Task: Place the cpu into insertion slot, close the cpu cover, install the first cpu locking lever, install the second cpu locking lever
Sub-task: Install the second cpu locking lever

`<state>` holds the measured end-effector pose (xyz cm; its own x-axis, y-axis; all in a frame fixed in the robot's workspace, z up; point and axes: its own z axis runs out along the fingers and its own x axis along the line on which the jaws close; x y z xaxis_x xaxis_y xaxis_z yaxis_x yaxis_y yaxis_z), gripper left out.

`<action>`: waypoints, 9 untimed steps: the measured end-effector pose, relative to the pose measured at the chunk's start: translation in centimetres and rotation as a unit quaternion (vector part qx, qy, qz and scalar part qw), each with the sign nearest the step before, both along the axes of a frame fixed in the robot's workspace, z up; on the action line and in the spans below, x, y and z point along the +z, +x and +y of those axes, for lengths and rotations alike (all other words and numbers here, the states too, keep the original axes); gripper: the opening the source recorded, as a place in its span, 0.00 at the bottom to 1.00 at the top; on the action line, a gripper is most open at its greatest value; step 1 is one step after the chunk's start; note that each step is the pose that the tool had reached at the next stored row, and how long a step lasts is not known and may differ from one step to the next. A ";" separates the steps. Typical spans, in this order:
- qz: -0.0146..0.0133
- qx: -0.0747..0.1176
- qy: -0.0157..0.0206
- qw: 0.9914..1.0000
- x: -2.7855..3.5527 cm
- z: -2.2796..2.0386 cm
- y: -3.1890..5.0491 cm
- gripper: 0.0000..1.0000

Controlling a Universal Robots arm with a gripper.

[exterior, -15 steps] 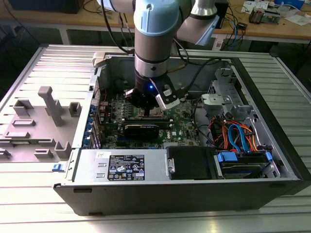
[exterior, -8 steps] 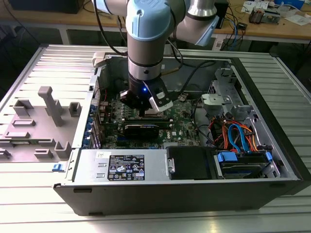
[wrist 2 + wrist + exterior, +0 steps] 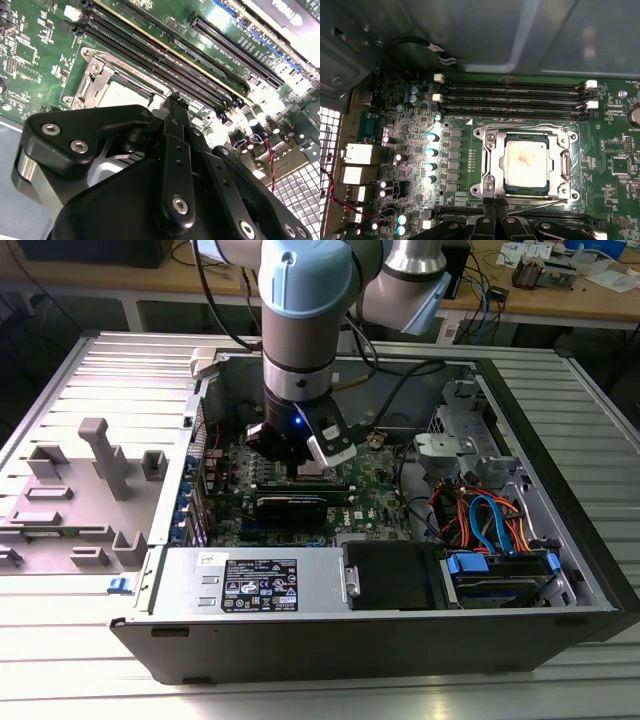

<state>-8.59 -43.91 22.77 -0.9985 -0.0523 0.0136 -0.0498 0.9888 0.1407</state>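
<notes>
Cpu point(image 3: 526, 164) already seated in the insertion slot point(image 3: 492, 150), cpu cover point(image 3: 561, 162) down around it. Claw point(image 3: 495, 206) pinched together, empty, just beside the socket's edge, by the lever wire.

cpu point(image 3: 526, 163) seated flat in the insertion slot point(image 3: 492, 192), dull silver top with a faint brownish smudge at centre. cpu cover point(image 3: 494, 162) is down, silvery frame lying flat around the chip, which shows through its square window. Also visible in second wrist view: cpu point(image 3: 124, 93), partly hidden.
</notes>
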 end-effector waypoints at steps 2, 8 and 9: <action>0.000 0.000 0.002 1.000 0.00 -0.38 0.00 0.11; 0.000 0.000 0.013 1.000 -0.18 -0.55 -0.34 0.11; 0.000 0.000 0.016 1.000 -0.32 -0.55 -0.58 0.11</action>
<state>-9.17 -44.46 22.44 -0.9985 -0.0525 0.0120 -0.0497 0.9837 0.1726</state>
